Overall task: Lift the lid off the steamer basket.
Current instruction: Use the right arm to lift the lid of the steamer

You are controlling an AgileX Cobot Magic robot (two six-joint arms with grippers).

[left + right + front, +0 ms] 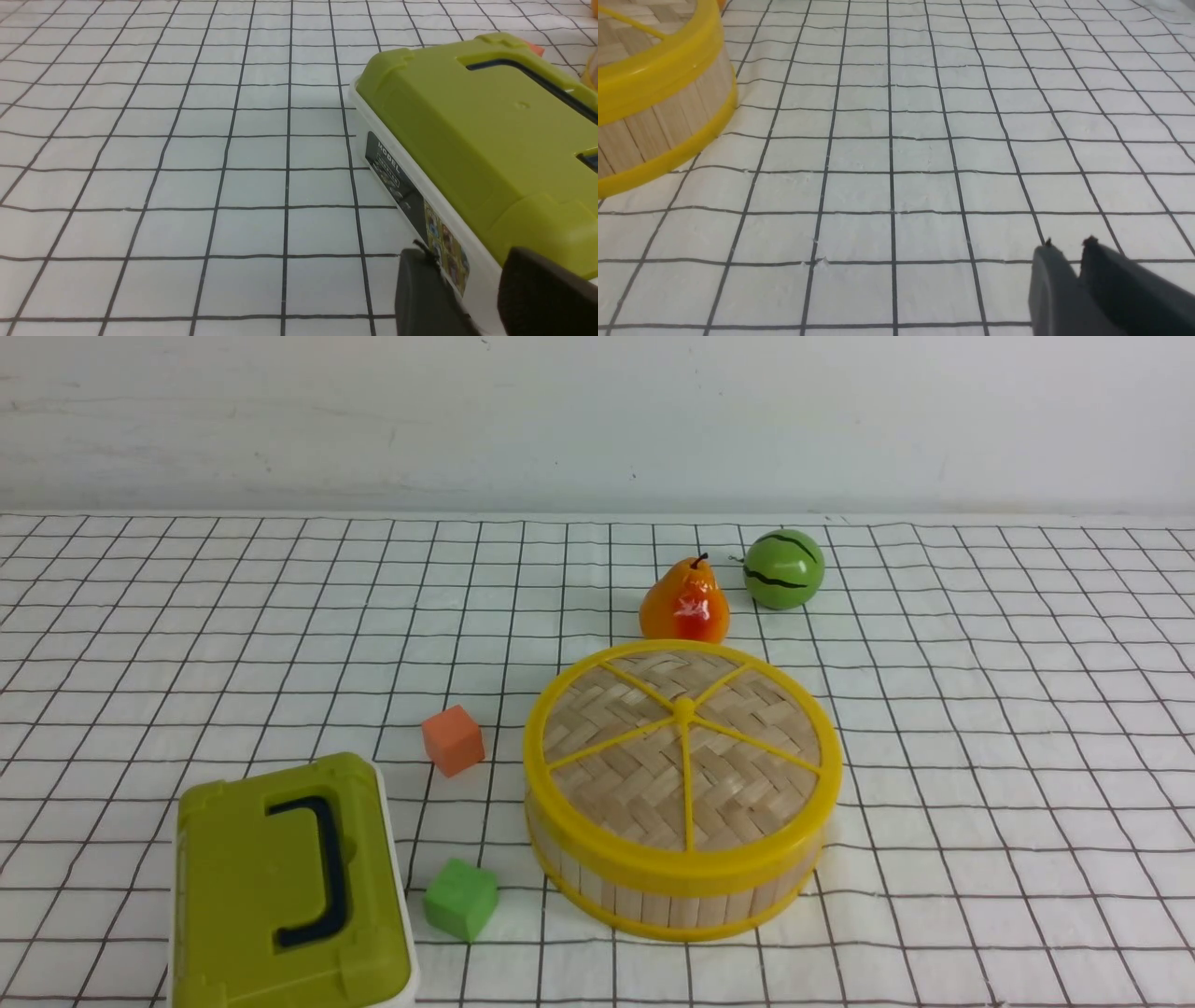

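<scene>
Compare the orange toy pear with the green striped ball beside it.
Shape: the orange toy pear tapers to a stemmed top; the green striped ball is round.
Markings: the pear has a red patch; the ball has dark wavy stripes.
Place: the pear stands behind the bamboo steamer basket; the ball is farther back, to its right.
Both sit on checked cloth.

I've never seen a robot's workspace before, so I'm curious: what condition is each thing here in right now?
steamer basket, upright, closed.
lid, seated on the steamer basket, untouched.
green box, shut, handle folded flat.
pear, standing upright.
left gripper, open, empty.
right gripper, slightly open, empty.
</scene>
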